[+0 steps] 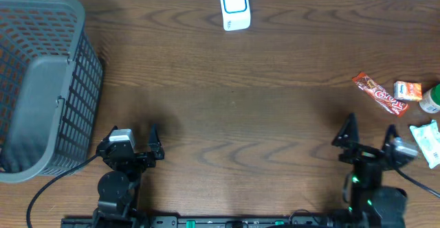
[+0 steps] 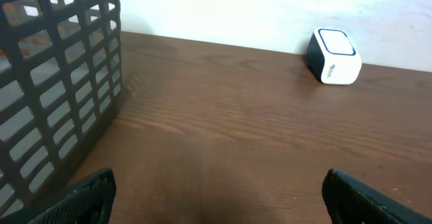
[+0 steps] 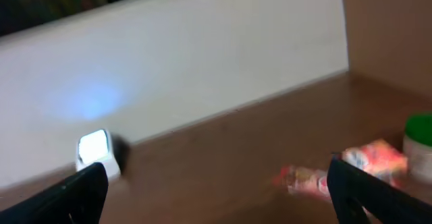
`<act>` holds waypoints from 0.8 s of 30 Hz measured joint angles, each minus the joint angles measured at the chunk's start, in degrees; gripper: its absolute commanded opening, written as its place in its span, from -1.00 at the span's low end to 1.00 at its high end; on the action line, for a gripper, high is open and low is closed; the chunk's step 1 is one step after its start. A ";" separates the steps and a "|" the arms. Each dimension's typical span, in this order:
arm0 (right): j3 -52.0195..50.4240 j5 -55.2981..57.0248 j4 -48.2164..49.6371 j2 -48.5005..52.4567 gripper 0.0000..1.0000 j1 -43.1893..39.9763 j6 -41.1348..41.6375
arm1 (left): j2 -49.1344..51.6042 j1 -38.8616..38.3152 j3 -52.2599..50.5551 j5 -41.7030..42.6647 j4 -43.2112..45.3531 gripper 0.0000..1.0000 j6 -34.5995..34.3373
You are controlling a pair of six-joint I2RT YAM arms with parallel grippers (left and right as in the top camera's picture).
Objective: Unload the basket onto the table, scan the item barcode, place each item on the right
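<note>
Brown wood-grain counter [image 1: 234, 104]; white blue-faced scanner box [image 1: 235, 7] upper centre, red snack wrapper [image 1: 380, 94] at right edge. Low in frame, left tool [image 1: 134, 133] and right tool [image 1: 370, 126], fingers apart, empty.

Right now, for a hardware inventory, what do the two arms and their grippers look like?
The left arm and right arm are black. The left gripper and right gripper each have two black tapering fingers and a silver-grey camera box. A black cable runs from each arm; a green light glows on the right one.
</note>
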 measured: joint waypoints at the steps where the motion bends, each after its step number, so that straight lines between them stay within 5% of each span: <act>1: -1.81 0.00 0.68 0.00 0.99 0.00 0.28 | 0.00 0.00 0.00 0.00 0.00 0.96 -0.02; 24: -9.55 -1.51 2.14 -0.04 0.99 0.00 1.03 | 0.00 0.00 0.00 -0.02 0.00 0.96 0.00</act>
